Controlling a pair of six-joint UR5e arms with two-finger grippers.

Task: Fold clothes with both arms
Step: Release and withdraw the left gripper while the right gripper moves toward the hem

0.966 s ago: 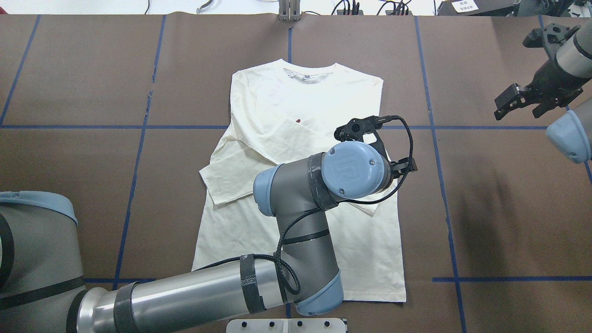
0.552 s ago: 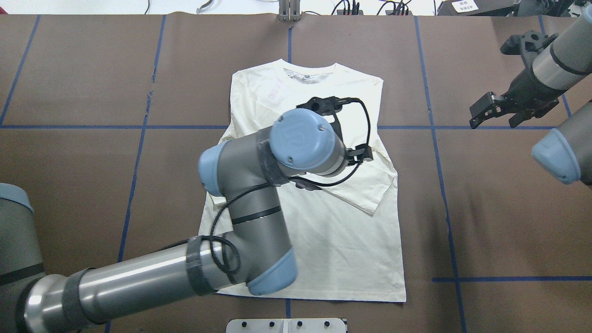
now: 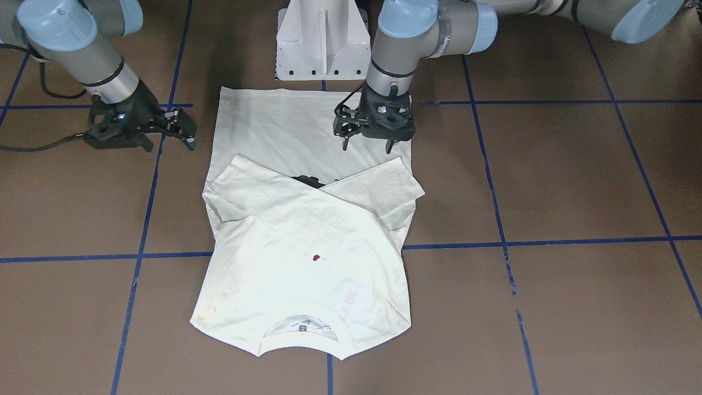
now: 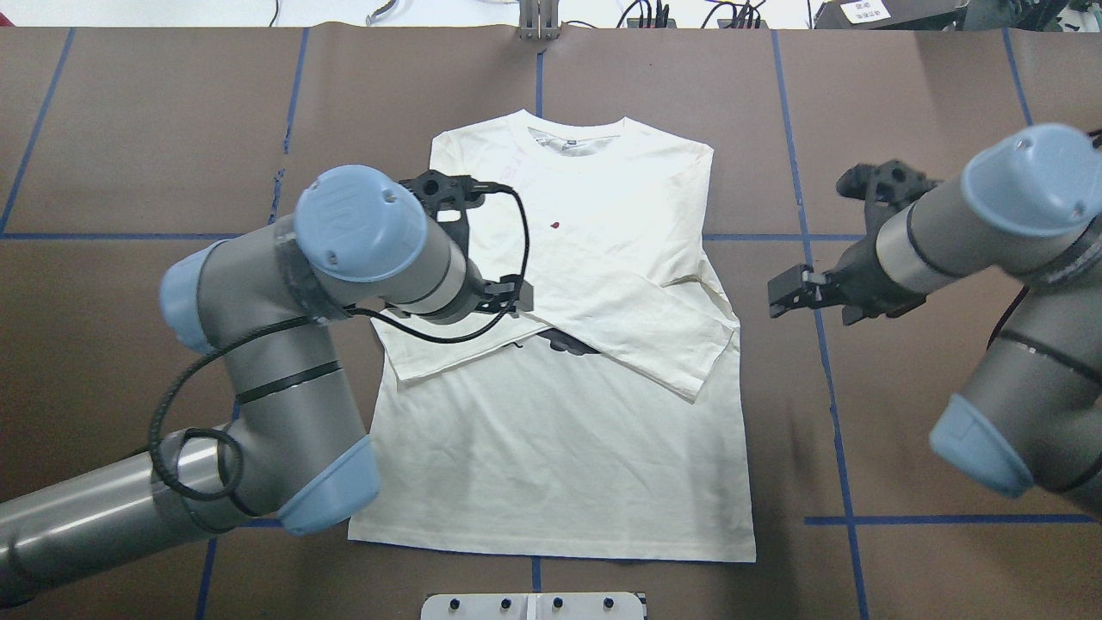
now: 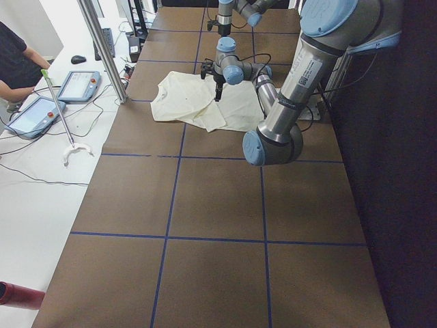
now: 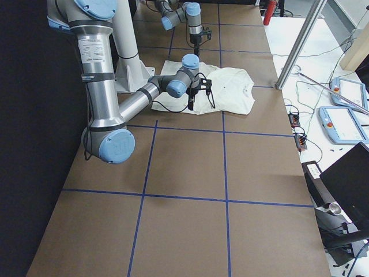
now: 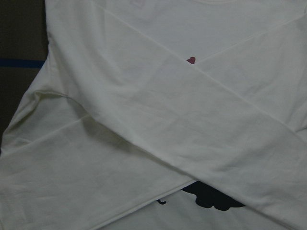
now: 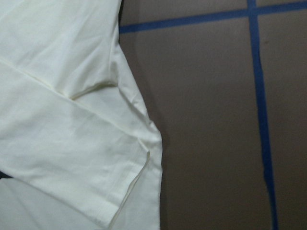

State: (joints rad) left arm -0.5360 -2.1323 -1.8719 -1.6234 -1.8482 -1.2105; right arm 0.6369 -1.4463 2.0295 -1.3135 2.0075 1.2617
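Note:
The cream long-sleeved T-shirt [image 4: 560,430] lies flat on the brown table, collar away from me. Both sleeves are folded across the chest and cross each other. A bit of the black cat print [image 4: 564,344] and a small red mark [image 4: 555,226] show. My left gripper [image 3: 367,147] hangs open and empty above the shirt's left half, pointing down. Its wrist view shows the crossed sleeves [image 7: 158,120] and no fingers. My right gripper [image 4: 779,297] is open and empty, just off the shirt's right edge by the folded cuff [image 8: 120,191].
The white pedestal base [image 3: 321,44] stands at the near table edge behind the hem. Blue tape lines [image 4: 947,519] grid the brown cover. A metal post [image 5: 102,48] and tablets [image 5: 75,85] sit beyond the far edge, with a person there.
My left arm has swung from the shirt's right side across to its left side. My right arm has come in from the far right toward the shirt's right edge.

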